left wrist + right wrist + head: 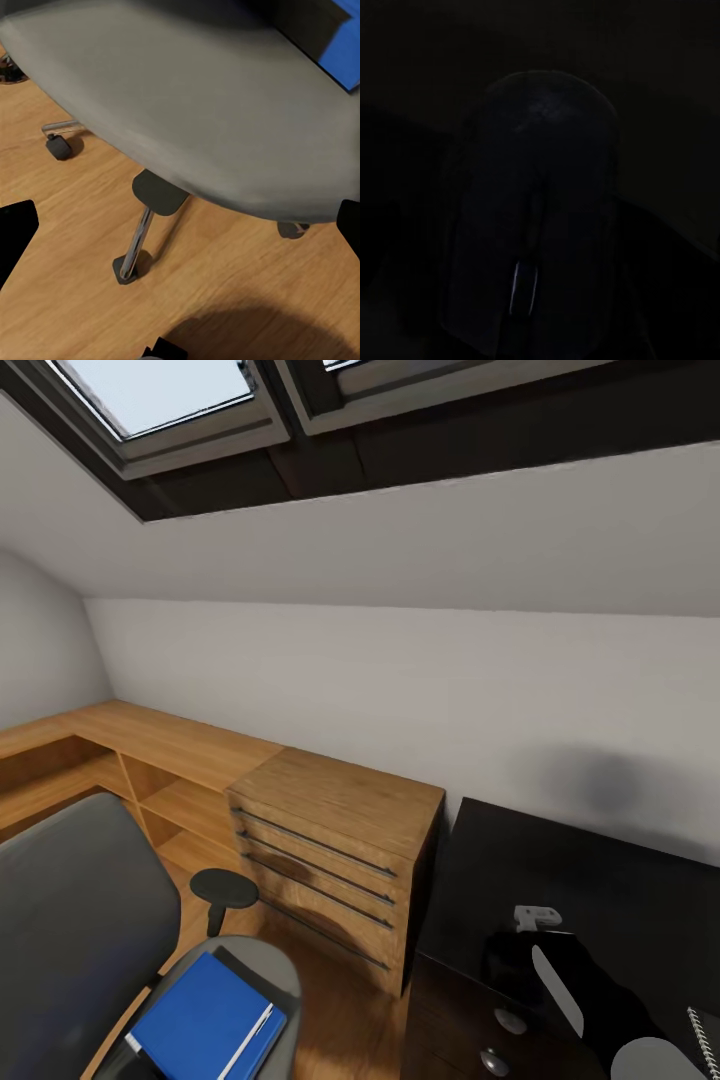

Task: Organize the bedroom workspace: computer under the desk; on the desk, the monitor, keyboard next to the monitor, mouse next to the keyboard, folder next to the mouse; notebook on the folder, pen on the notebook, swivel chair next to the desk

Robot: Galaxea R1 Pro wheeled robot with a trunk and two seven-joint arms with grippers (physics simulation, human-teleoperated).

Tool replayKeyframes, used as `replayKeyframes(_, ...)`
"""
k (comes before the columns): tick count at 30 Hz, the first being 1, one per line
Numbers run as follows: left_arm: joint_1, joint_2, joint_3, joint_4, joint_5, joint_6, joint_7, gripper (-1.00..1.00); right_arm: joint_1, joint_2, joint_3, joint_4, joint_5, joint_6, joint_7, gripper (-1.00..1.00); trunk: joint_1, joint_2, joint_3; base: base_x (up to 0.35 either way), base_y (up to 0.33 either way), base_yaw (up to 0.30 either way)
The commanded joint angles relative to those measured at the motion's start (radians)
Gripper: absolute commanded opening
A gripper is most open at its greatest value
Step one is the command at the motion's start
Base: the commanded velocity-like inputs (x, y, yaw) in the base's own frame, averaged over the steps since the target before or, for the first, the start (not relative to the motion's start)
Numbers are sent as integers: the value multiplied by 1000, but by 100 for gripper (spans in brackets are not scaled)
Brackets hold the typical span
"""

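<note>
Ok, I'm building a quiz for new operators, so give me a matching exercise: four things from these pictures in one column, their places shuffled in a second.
Things:
1. folder
2. pen
3. notebook
4. wooden chest of drawers

Places:
A. on the black desk
B. on the seat of the swivel chair
C. on the floor, right beside the desk
D. lying on the folder

Pairs: 1-B, 2-D, 3-A, 4-C
</note>
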Motion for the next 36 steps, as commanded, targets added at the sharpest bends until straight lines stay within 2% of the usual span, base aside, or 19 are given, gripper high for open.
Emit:
replayKeyframes(1, -1, 0, -8, 1, 11, -3, -5, 100, 0, -1, 5, 9, 4, 6, -8, -100, 0, -1, -1, 0, 0, 0)
replayKeyframes(34, -1, 0, -8, 1, 11, -2, -5, 100, 0, -2, 6, 9, 4, 6, -8, -100, 0, -1, -1, 0, 0, 0)
replayKeyframes(36, -1, 1, -8, 1, 11, -2, -5, 100, 0, -2, 6, 9, 3, 6, -8, -100, -8, 13, 5, 0, 0, 0)
